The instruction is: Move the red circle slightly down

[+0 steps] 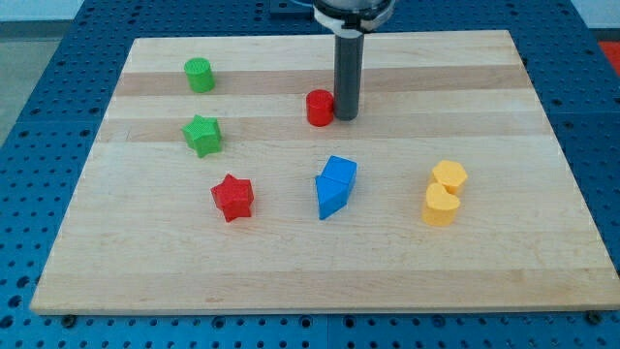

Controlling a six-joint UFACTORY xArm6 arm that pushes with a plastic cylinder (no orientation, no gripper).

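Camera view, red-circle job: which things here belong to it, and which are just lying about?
In the job:
red circle
my tip, touching the circle's right side

Lying about:
green circle
green star
red star
two blue blocks, pressed together
two yellow blocks, touching

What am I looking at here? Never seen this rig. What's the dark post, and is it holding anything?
It's a single camera view looking down at an angle on a wooden board. The dark post is the end of a robot arm: a plain rod with no gripper, so it holds nothing and can only push. My tip rests on the board, right against the view's right side of the red circle, the block it is meant to nudge slightly down. Also on the board: a green cylinder and a green star at the view's left, a red star, two blue blocks pressed together, and two yellow blocks touching at the view's right.
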